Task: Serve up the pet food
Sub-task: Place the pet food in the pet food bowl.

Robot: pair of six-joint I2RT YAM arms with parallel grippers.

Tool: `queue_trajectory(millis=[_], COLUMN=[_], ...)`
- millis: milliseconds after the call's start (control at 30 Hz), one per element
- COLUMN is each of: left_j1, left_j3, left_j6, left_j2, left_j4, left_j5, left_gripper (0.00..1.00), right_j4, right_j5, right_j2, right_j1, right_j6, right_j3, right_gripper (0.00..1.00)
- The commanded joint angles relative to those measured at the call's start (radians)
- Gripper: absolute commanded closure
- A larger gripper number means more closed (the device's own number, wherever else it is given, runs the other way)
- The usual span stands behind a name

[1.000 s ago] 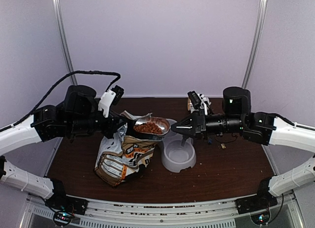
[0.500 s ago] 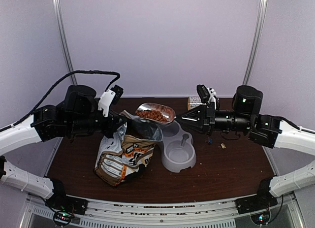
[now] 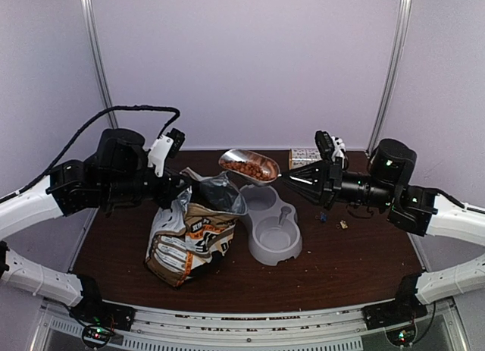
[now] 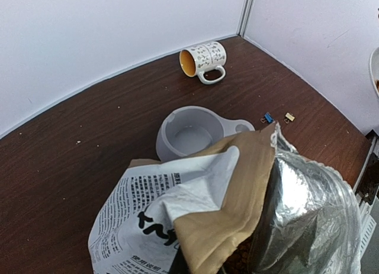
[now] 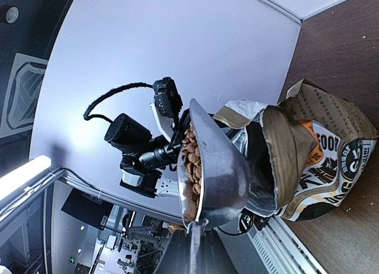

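A metal scoop (image 3: pixel 248 167) heaped with reddish-brown pet food (image 3: pixel 250 170) hangs in the air behind the bag's mouth, near the far end of the grey double bowl (image 3: pixel 271 231). My right gripper (image 3: pixel 292 177) is shut on the scoop's thin handle. The right wrist view shows the scoop (image 5: pixel 222 173) from its handle end, kibble (image 5: pixel 190 161) piled to its rim. My left gripper (image 3: pixel 180 187) is shut on the top edge of the printed paper bag (image 3: pixel 189 233) and holds its foil-lined mouth (image 4: pixel 308 209) open. Both bowl compartments (image 4: pixel 189 132) look bare.
A patterned mug (image 4: pixel 203 58) lies on its side at the back of the brown table (image 3: pixel 341 267). A blue clip (image 4: pixel 267 117) and a tan clip (image 4: pixel 289 116) lie right of the bowl. White walls close in the back and both sides.
The right gripper has lifted the loaded scoop out of the bag's mouth, up and to the right toward the bowl's far end. The left arm and bag have held still.
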Motion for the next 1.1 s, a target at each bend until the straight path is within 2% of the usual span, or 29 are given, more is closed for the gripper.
queue_trajectory(millis=[0,233,467,700,900,1067], left_j1=[0.058,0.139,0.170,0.212,0.229,0.229], left_j3=[0.067,0.140,0.157,0.027,0.001,0.002], left_j6=[-0.010,0.092,0.276,0.301,0.312,0.309], left_j2=[-0.031,-0.002,0.031,0.014,0.017,0.027], left_j4=[0.134,0.044,0.002,0.183,0.167,0.162], left_j5=[0.044,0.223,0.243,0.293,0.291,0.303], left_gripper=[1.00,1.00,1.00,1.00,1.00,1.00], right_j4=[0.053,-0.019,-0.034,-0.050,-0.125,-0.206], right_j5=[0.068,0.106,0.134,0.129,0.110,0.077], right_j2=[-0.056,-0.136,-0.220,-0.295,-0.282,-0.209], right_j1=[-0.047,-0.141,-0.207,-0.250,-0.251,-0.237], right_j6=[0.009,-0.021,-0.047,-0.082,-0.171,-0.260], right_j3=[-0.048,-0.133,-0.281,-0.444,-0.493,-0.441], right_gripper=[1.00,1.00,1.00,1.00,1.00,1.00])
